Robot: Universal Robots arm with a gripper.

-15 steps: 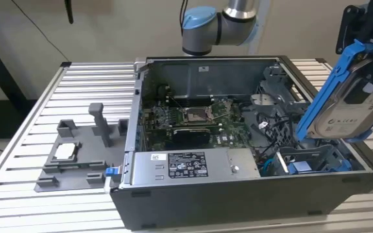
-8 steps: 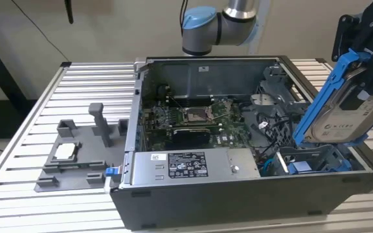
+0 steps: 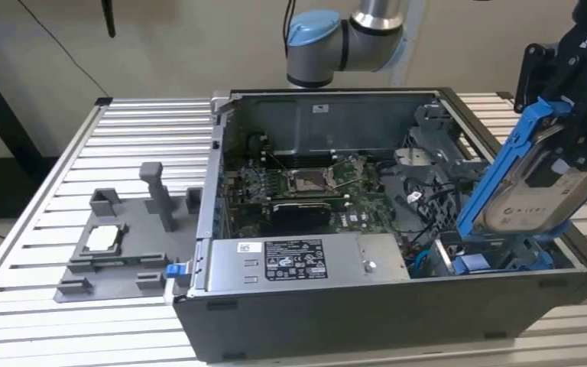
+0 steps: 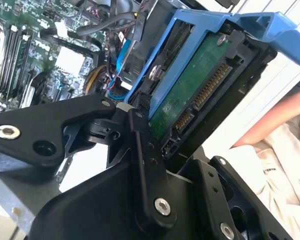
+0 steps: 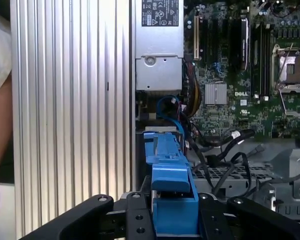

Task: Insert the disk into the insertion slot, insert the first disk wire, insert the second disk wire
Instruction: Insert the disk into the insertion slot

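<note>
Now | gripper [image 3: 577, 149] clamped on the disk [image 3: 523, 205], tilted above the slot [image 3: 518, 248] at the exterior view's right, near corner of the case [image 3: 375, 313] | risk: its low edge could snag rails [image 3: 474, 264] or cables [image 5: 225, 150] and jam crooked.

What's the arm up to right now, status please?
Gripper shut on the disk. Disk tilted, lower end at the insertion slot, not seated. Black cables lie beside the slot.

Silver-grey disk [image 3: 534, 200], bright blue carrier [image 3: 489, 183].
</note>
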